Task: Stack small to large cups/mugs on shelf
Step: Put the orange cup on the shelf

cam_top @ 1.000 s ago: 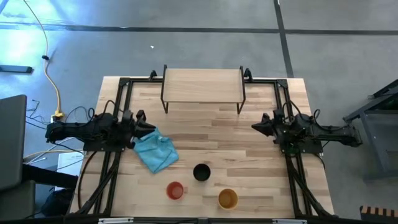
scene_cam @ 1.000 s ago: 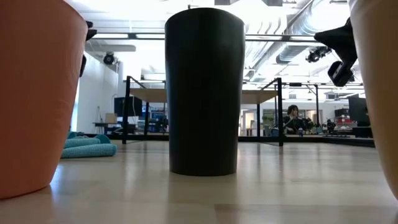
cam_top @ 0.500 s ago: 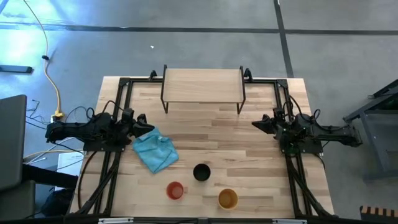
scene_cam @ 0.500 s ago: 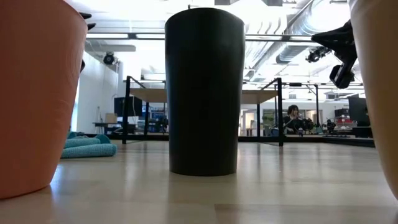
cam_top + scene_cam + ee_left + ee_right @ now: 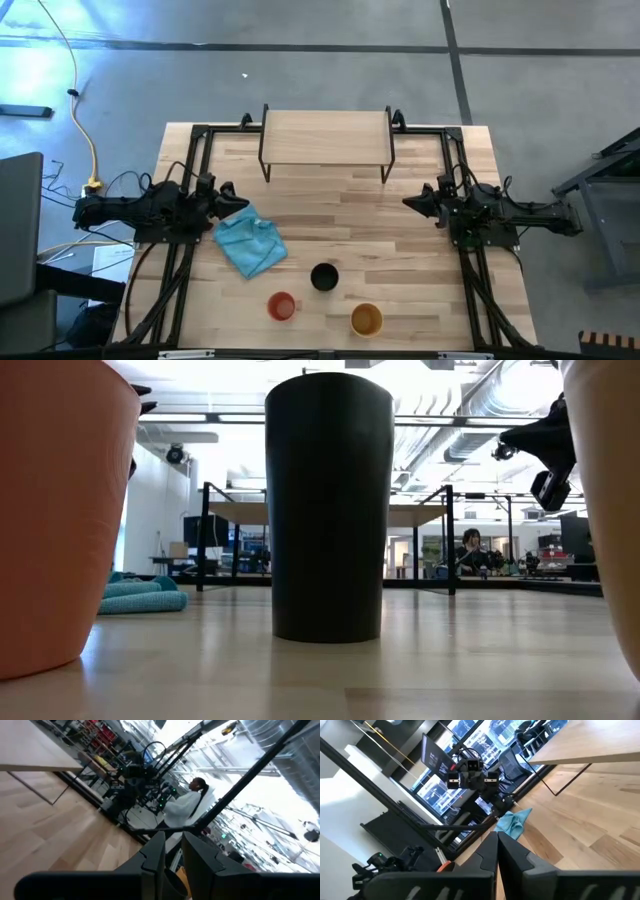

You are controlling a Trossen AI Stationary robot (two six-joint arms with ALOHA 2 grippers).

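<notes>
Standing upright, mouths up: red cup (image 5: 282, 306), black cup (image 5: 324, 277), yellow cup (image 5: 367, 320). Right gripper (image 5: 409, 203) is seen closed, empty. Left gripper (image 5: 240, 205) is slightly parted, nothing held.

The small round red cup (image 5: 282, 306), the round black cup (image 5: 324, 277) and the yellow-orange cup (image 5: 366, 320) stand on a pale striped wooden worktop (image 5: 400, 230). The crumpled cloth (image 5: 250, 243) is light blue; the low shelf (image 5: 326, 138) is light wood on black legs.

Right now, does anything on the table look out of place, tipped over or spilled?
Only the crumpled light blue cloth, lying loose beside the left gripper. The red cup, black cup and yellow-orange cup stand upright.
</notes>
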